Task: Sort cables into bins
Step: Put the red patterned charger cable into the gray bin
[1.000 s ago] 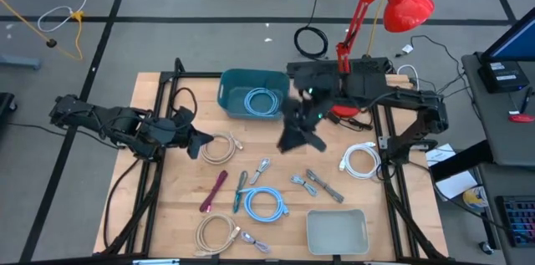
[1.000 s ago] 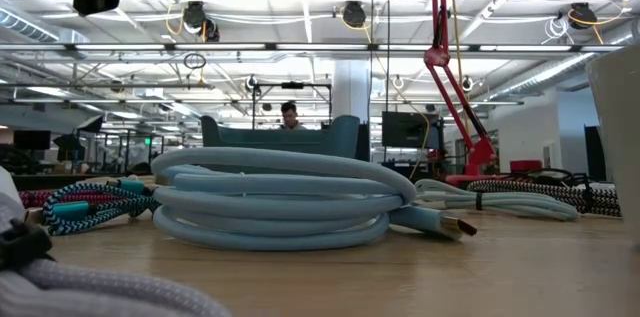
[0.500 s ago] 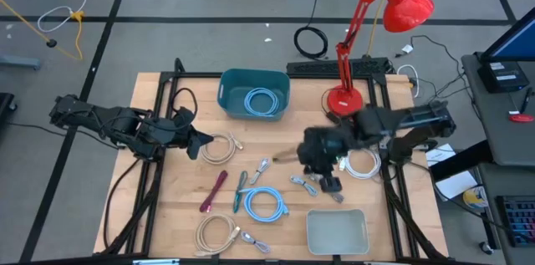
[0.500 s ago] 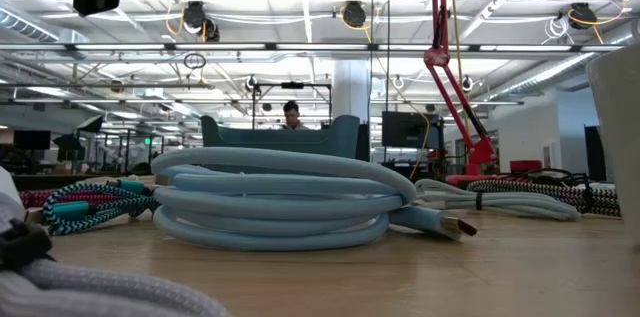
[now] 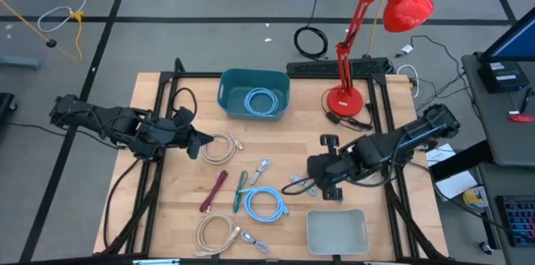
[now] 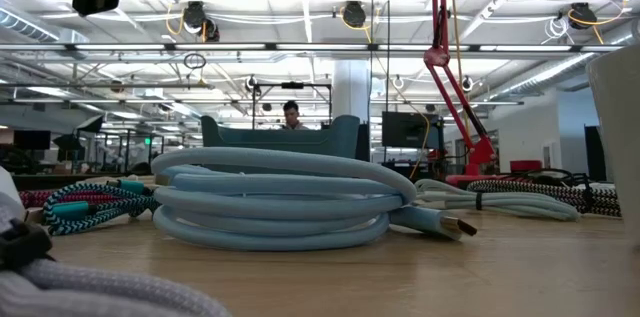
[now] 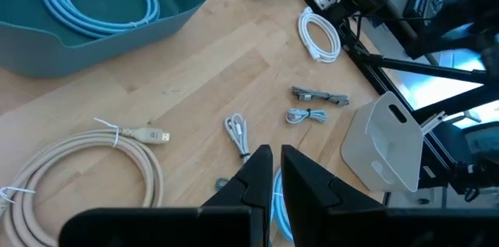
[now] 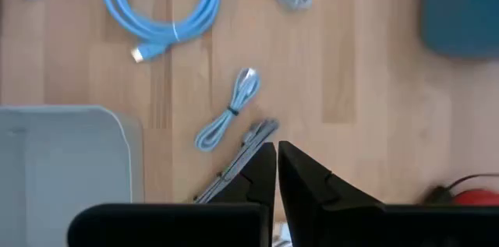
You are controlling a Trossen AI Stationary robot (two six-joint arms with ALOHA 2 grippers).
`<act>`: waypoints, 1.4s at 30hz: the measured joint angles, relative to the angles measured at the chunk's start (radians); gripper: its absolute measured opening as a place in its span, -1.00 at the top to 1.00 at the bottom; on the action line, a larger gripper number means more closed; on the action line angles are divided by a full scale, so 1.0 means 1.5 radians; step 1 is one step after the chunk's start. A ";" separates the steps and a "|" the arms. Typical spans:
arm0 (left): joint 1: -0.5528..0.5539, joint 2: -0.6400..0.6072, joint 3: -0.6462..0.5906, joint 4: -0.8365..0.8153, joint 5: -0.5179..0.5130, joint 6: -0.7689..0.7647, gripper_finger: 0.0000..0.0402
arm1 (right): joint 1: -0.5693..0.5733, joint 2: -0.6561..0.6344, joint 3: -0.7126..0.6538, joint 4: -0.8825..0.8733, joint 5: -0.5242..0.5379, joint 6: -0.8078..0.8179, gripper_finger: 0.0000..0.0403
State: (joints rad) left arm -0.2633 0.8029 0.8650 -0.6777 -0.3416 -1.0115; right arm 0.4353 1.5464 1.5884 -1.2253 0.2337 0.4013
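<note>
While left tool (image 5: 194,141) waits closed, right tool (image 5: 322,183) (closed) hovers beside grey cable (image 5: 303,183).

Cable coils (image 5: 265,204) between two bins (image 5: 253,94)

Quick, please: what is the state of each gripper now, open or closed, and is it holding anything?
Left gripper: closed, holding nothing, beside the beige cable.
Right gripper: closed, holding nothing, above the short grey cable.

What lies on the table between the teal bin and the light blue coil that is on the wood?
In the high view, between the teal bin and the light blue coil on the wood lies one small grey cable piece; the rest is bare table.
</note>
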 joint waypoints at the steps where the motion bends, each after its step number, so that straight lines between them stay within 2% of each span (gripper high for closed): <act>1: 0.000 0.000 0.000 0.000 0.000 0.000 0.85 | 0.001 -0.005 -0.022 0.009 0.000 0.012 0.93; 9: 0.000 0.025 0.000 -0.001 0.001 0.016 0.85 | 0.000 -0.068 -0.183 0.112 -0.003 0.118 0.93; 15: 0.000 0.079 0.000 -0.006 0.039 0.052 0.85 | 0.000 -0.116 -0.268 0.148 -0.008 0.215 0.93; 23: 0.000 0.128 0.000 -0.005 0.058 0.058 0.85 | 0.004 -0.140 -0.398 0.253 -0.126 0.305 0.93; 28: 0.000 0.136 0.000 -0.036 0.113 0.036 0.85 | 0.003 -0.140 -0.433 0.287 -0.136 0.339 0.93; 34: -0.012 0.142 0.000 -0.055 0.121 0.034 0.85 | 0.001 -0.140 -0.456 0.297 -0.066 0.347 0.91; 42: -0.013 0.141 0.000 -0.015 0.118 0.037 0.85 | -0.012 -0.140 -0.485 0.339 -0.099 0.342 0.59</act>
State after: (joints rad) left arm -0.2821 1.0137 0.8650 -0.7007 -0.1650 -0.9557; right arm 0.4179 1.3369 0.8607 -0.7166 0.0845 0.9145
